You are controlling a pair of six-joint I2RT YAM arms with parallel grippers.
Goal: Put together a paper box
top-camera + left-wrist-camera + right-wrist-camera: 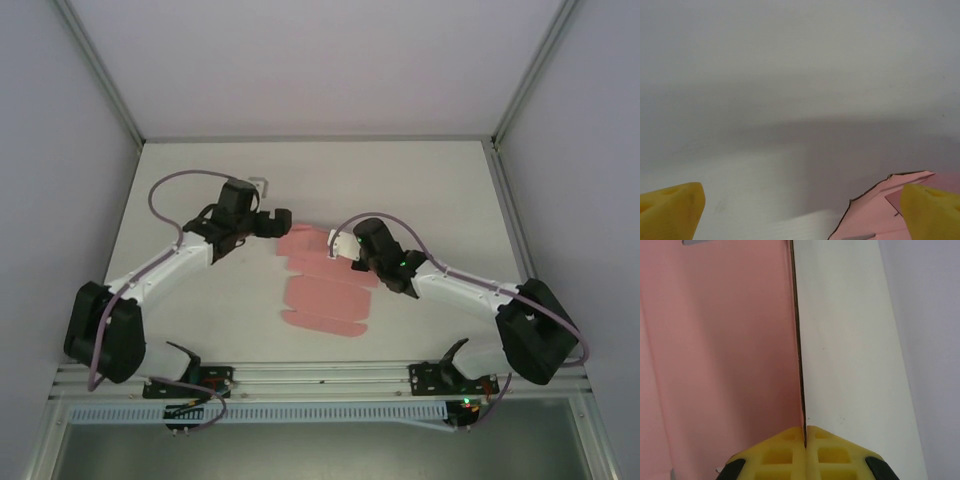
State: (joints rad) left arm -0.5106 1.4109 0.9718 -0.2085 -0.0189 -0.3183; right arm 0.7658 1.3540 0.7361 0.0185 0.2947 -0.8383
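On the table (200, 170) lies the flat pink paper box (325, 295). The right gripper (804, 432) is clamped on its edge. The left gripper (801, 205) gapes wide at its far corner.

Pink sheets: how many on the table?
1. The paper box, mid-table; right gripper shut on its edge, left gripper open at its far-left corner. Another could hide beneath.

White bench (440, 190), evenly lit, soft shadows only. Pale grey panels close it in: left wall (50, 150), back wall (310, 60), right wall (590, 130). Aluminium posts (100, 70) rise at the far corners. Along the near edge runs a metal rail (320, 375), then a white perforated strip (320, 412).
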